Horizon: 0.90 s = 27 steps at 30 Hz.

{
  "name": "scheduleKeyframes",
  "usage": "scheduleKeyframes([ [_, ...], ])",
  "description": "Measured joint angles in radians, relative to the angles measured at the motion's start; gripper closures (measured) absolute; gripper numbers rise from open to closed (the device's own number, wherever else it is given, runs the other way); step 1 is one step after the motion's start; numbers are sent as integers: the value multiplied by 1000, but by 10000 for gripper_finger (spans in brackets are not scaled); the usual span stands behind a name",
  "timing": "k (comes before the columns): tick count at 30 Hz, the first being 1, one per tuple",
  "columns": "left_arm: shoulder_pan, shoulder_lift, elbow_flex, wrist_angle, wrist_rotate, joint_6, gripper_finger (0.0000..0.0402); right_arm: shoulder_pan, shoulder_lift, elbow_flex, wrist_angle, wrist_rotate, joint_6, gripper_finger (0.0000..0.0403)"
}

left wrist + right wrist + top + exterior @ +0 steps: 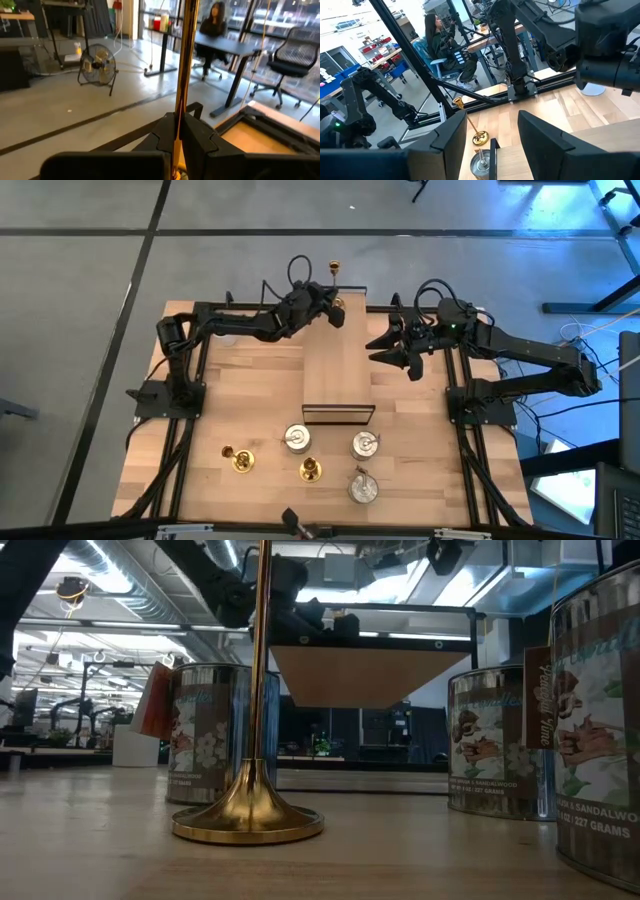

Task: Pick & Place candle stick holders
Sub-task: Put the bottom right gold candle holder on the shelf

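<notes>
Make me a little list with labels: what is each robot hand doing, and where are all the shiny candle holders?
left gripper: shut on a gold candle holder, held up over the far edge of the table
right gripper: open, empty, hanging above the table right of the wooden board
gold holders on table: two, one lying down, one standing
silver holders on table: three, near the front edge
people: one sitting at a desk in the room behind

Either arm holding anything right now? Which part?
Left gripper grips a brass candle stick holder by its slim stem. Right gripper holds nothing, jaws apart.
</notes>
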Motion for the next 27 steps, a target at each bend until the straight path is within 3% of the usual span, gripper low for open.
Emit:
scheduleKeyframes([
  [14, -7, 4, -11, 45, 105, 70, 390, 0, 0, 0, 1, 8, 0, 224],
  [27, -15, 0, -10, 35, 63, 143, 358, 0, 0, 0, 1, 8, 0, 224],
])
